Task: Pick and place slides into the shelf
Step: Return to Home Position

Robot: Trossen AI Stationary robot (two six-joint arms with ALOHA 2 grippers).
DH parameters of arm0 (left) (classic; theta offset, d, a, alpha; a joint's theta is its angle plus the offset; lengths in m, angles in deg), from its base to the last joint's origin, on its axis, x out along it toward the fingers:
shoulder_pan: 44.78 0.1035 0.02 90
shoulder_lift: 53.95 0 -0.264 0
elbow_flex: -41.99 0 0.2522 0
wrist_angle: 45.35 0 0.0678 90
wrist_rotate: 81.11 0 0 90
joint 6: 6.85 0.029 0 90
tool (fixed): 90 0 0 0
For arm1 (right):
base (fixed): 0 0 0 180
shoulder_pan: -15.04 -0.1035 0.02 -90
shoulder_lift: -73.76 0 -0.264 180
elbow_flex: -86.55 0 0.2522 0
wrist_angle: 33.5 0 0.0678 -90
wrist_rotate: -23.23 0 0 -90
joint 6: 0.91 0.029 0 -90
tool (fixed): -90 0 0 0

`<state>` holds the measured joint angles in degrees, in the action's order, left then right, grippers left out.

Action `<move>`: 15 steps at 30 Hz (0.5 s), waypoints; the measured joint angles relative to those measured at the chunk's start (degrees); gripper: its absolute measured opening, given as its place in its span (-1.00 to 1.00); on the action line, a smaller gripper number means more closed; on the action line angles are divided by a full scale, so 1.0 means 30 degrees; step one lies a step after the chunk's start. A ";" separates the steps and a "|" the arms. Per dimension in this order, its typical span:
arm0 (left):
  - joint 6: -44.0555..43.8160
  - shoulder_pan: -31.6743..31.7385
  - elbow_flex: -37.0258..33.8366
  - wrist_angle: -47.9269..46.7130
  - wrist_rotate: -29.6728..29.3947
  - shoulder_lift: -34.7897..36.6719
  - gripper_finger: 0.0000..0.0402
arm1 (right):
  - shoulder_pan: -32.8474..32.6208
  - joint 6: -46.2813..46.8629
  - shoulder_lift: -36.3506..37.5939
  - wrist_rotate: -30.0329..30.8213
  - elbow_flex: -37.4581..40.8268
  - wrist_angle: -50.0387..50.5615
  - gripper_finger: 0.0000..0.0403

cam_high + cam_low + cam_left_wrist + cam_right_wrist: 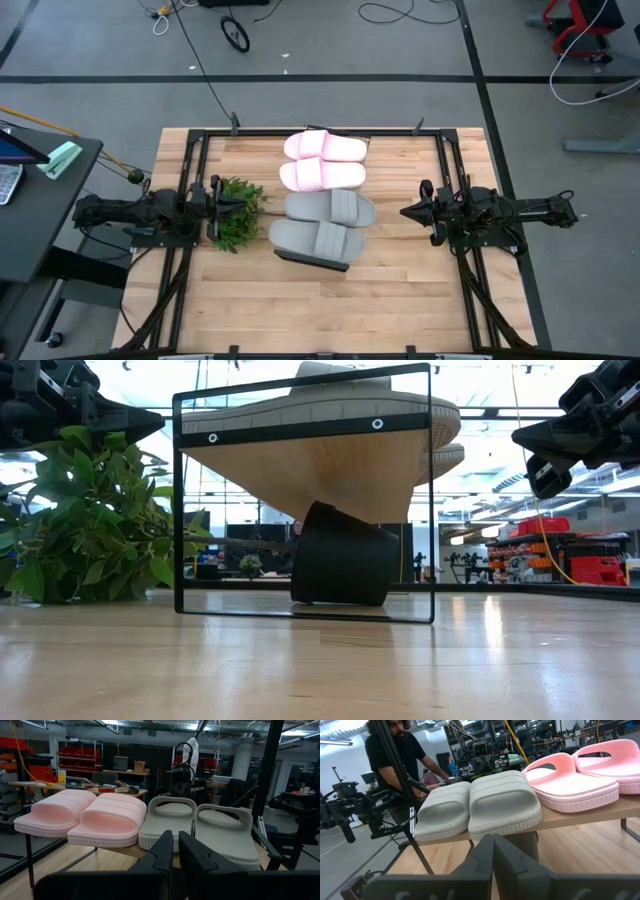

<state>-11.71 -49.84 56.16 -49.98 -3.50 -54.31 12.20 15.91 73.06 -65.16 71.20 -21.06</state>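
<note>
Two pale pink slides (324, 160) and two grey slides (322, 223) lie side by side, soles down, on top of the shelf (312, 260) in the middle of the table. The wrist views show the pink slides (82, 817) (580, 777) and the grey slides (200, 827) (480, 802) in a row on the light-wood top (580, 815). My left gripper (248, 203) (175, 851) hovers level at the shelf's left, above the plant, fingers together and empty. My right gripper (405, 212) (492, 851) hovers level at the shelf's right, shut and empty.
A leafy green plant (235, 215) (90, 520) lies tipped on its side on the table, its leaves under my left gripper. A dark round object (343, 555) sits under the shelf top. A person (400, 755) stands beyond the table's left side. Bare wood lies near the front edge.
</note>
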 joint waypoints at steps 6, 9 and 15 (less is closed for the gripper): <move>-0.0007 0.0000 0.0000 -0.0003 -0.0004 0.0000 -0.87 | -0.0002 0.0000 -0.0004 0.0000 0.0000 0.0000 -0.93; -0.0001 0.0000 0.0001 -0.0003 -0.0003 0.0004 -0.89 | -0.0004 -0.0007 -0.0004 0.0005 0.0000 0.0000 -0.93; 0.0000 0.0000 0.0007 -0.0003 0.0003 0.0000 -0.90 | -0.0004 -0.0003 -0.0004 0.0003 0.0000 0.0000 -0.93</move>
<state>-11.71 -49.84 56.18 -49.99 -3.50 -54.31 12.18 15.90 73.05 -65.16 71.20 -21.06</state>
